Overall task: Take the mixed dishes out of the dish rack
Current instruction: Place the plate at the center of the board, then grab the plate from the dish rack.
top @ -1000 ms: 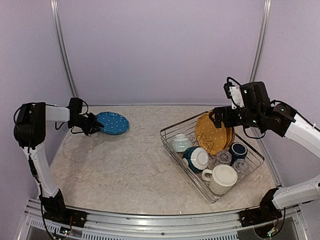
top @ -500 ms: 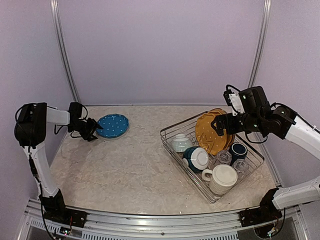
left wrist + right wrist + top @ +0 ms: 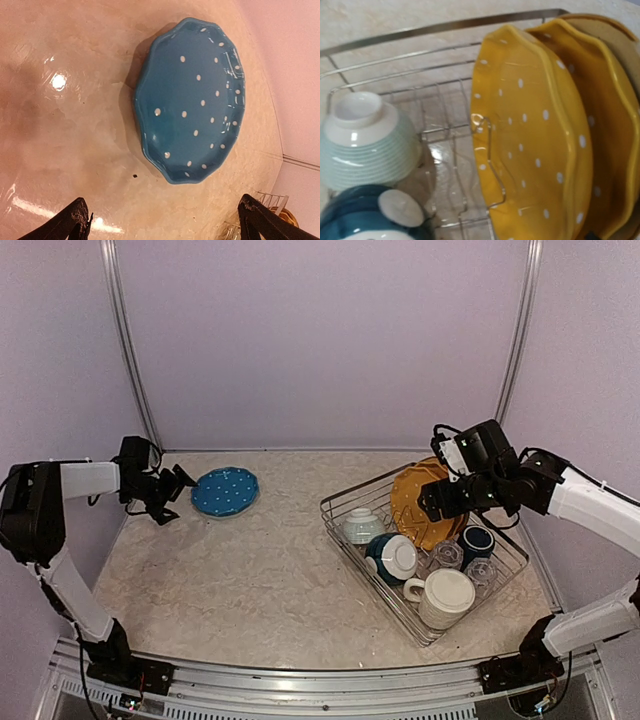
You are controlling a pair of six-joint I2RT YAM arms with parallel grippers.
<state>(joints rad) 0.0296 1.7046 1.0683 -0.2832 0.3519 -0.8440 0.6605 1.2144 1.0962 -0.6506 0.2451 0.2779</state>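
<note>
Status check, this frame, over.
Left gripper open, clear of blue dotted plate on table. Right gripper at orange plates, jaws unclear. Nothing blocking.

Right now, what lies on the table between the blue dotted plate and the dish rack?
Nothing. The top view shows only bare table between the blue dotted plate and the dish rack.

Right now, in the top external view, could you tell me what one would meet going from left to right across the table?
left gripper → blue dotted plate → left corner of the dish rack → pale ribbed bowl → orange plates → navy mug
</note>
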